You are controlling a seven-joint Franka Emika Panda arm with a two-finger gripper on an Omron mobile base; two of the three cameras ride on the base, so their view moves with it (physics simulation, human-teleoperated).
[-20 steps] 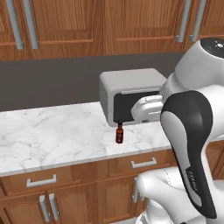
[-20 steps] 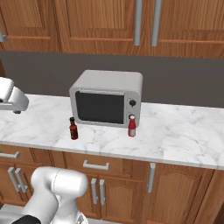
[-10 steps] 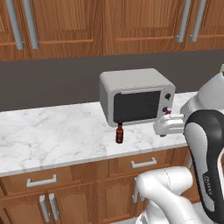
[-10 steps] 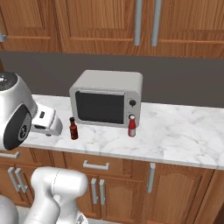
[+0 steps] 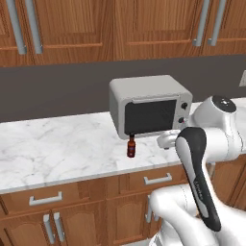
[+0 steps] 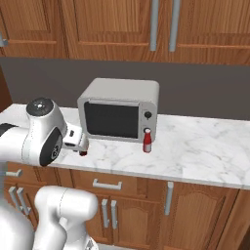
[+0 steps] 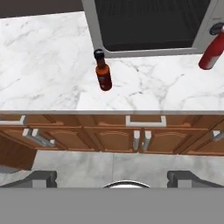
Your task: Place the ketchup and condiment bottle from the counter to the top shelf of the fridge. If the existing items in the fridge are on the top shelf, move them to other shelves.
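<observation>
Condiment bottle [image 7: 103, 72] is the nearest target: the gripper [image 7: 112, 177] hangs wide open and empty off the counter's [image 7: 52, 61] front edge, the bottle upright near that edge before the microwave [image 6: 119, 108]. Probably light, rigid and smooth; gripping its wider body seems safest. Ketchup [image 6: 147, 140] stands by the microwave's right front corner.

Counter [image 7: 52, 52]: white-grey marbled stone look, smooth, faint sheen. Cabinets [image 7: 87, 135] beneath it: brown wood with visible grain, satin finish; handles [image 7: 145, 121] look like brushed metal. Microwave [image 6: 119, 90] beyond the hand: matt grey casing, dark glossy door panel. Condiment bottle [image 7: 103, 72]: dark red-brown, glossy like glass, matt black cap. Ketchup [image 7: 211, 50]: bright red, smooth plastic look, white cap. Backsplash [image 5: 57, 96]: flat matt grey-brown.
</observation>
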